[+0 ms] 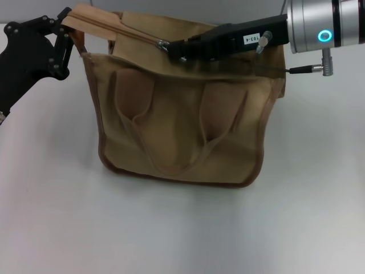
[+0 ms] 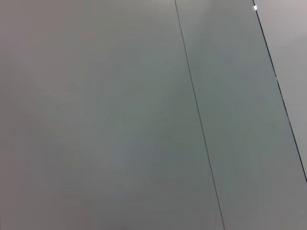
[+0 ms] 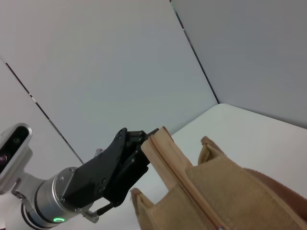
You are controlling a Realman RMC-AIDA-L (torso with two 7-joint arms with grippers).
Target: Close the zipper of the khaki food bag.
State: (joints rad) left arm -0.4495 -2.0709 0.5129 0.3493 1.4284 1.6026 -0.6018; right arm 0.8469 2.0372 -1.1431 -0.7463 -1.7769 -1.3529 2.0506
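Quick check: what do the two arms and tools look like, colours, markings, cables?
Left tool: matte black angular linkage plates. In the right wrist view its wrist is silver with a green light. Right tool: black boxy body with a white label, silver wrist with a cyan ring light, thin black cable on a metal plug.

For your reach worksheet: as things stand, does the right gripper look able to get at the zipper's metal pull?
Probably yes. The right gripper already sits at the silver pull on the zipper, nothing between them, while the left gripper holds the khaki food bag's top panel end.
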